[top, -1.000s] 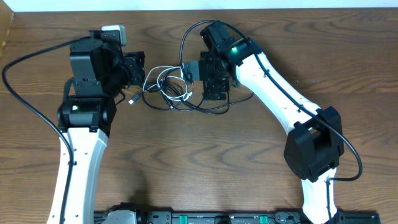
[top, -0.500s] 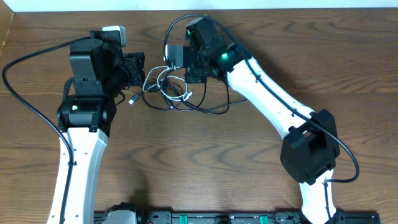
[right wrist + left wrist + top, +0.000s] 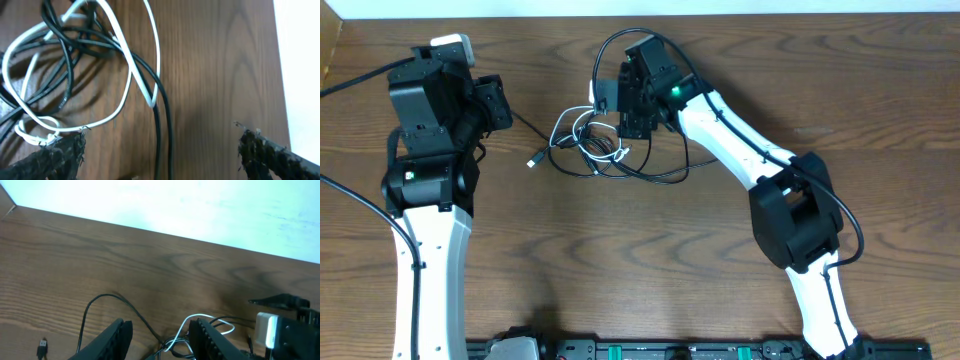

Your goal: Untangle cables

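The cables (image 3: 588, 145) lie tangled on the wooden table, thin black loops wound through a white one. One black strand arcs out left to a small plug (image 3: 532, 160). My left gripper (image 3: 498, 102) stands left of the tangle, apart from it. In the left wrist view it (image 3: 162, 340) is open, with black and white strands (image 3: 200, 322) on the table beyond its fingers. My right gripper (image 3: 628, 118) hovers over the tangle's upper right, wide open. Two black strands (image 3: 162, 135) run between its fingers, and the white cable (image 3: 127, 60) loops just ahead.
The table's far edge (image 3: 770, 14) meets a white surface behind both arms. Thick black arm cables (image 3: 610, 45) loop at the far left (image 3: 350, 90) and above the right wrist. The right wrist's white block (image 3: 265, 329) shows at the left wrist view's right edge.
My left arm has swung left, away from the tangle, uncovering the black loop. The right gripper has moved left and farther back over the tangle's upper right. The cables lie as before.
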`<state>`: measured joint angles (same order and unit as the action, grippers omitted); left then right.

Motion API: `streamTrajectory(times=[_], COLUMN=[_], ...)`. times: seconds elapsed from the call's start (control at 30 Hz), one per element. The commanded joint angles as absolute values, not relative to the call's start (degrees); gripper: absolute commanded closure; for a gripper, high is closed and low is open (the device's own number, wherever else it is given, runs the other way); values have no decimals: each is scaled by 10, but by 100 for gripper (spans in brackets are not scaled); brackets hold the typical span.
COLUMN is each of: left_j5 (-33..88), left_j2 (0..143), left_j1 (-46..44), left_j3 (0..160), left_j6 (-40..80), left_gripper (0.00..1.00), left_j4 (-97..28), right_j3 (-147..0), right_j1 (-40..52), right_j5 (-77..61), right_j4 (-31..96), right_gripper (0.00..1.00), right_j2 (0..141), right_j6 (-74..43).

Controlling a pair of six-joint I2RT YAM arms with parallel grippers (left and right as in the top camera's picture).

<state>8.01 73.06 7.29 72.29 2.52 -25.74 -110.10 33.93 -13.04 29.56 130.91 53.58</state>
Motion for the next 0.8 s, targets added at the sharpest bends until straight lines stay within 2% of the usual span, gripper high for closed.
streamTrajectory(times=[0.0,0.23,0.3,0.37,0.5,0.77], left_j5=[75,75,79,85,85,85], left_j2=[726,726,726,726,726,726], left_j1=[75,75,75,75,75,75], left_j3=[739,739,739,739,739,739], left_j6=[15,15,15,15,15,15], left_gripper=[57,57,57,57,57,57], left_j4=[-261,-264,-264,-263,-263,-263], right_j3=[-1113,-1113,-1113,-1113,-1113,-1113], right_j1=[353,356,354,352,354,357], right_j5=[-167,-229,-229,-228,-229,-226], right_j4=[292,237,231,234,236,236], right_gripper=[4,6,11,24,36,36], right_j2=[1306,1306,1306,1309,1318,1349], right_j6=[561,590,590,588,581,578])
